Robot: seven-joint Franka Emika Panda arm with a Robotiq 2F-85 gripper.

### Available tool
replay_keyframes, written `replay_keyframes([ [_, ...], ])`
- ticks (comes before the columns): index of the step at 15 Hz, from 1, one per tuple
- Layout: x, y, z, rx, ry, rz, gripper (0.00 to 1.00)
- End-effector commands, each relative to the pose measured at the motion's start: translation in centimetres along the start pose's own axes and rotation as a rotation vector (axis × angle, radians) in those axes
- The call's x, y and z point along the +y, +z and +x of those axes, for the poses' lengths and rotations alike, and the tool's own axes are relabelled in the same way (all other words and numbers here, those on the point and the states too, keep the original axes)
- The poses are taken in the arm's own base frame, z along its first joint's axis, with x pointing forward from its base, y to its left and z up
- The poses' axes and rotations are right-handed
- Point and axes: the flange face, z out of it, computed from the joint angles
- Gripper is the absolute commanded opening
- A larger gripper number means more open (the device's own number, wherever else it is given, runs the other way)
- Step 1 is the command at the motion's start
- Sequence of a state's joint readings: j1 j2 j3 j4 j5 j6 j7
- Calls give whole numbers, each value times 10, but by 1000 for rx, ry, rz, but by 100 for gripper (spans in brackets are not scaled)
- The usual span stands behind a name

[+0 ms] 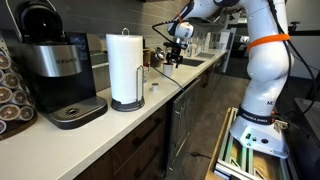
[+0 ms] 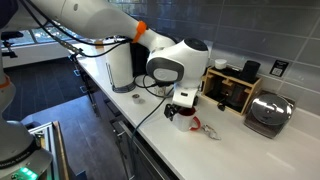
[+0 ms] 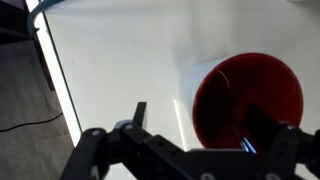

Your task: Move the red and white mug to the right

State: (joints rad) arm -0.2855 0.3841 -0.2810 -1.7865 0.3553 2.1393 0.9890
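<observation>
- Closest to the lens in an exterior view stand a rack of coffee pods (image 1: pixel 8 92) and a black coffee machine (image 1: pixel 55 65), then a paper towel roll (image 1: pixel 126 68), all on the white counter (image 1: pixel 110 125); your arm (image 1: pixel 262 60) reaches to the far end, where the gripper (image 1: pixel 177 56) hangs low over the counter; the mug is small there but visible beneath the gripper; the pincer's opening is hard to make out
- In an exterior view the red and white mug (image 2: pixel 179 118) stands upright on the counter, directly under the gripper (image 2: pixel 183 104); a waffle maker (image 2: pixel 268 113) sits well apart from it along the wall; the fingers seem to reach its rim, though you cannot tell from here whether they touch
- In the wrist view the mug fills the right half, red inside and white outside; your fingers are spread wide, one finger (image 3: pixel 140 112) over bare counter beside the mug, its partner apparently over the mug's mouth, so the near wall lies between them; nothing is clamped
- By my reading you are at the approach: the pincer is lined up astride the wall but the grasp is not yet made; the mug rests on the counter, so closing, lifting, carrying it right and setting it down all remain
</observation>
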Motion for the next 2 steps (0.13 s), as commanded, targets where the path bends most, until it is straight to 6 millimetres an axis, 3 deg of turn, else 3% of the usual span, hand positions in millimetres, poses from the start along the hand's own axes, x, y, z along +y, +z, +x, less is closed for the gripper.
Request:
replay_keyframes([
  [1, 9, -14, 6, 4, -37, 32, 100],
  [2, -1, -2, 1, 6, -4, 1, 100],
])
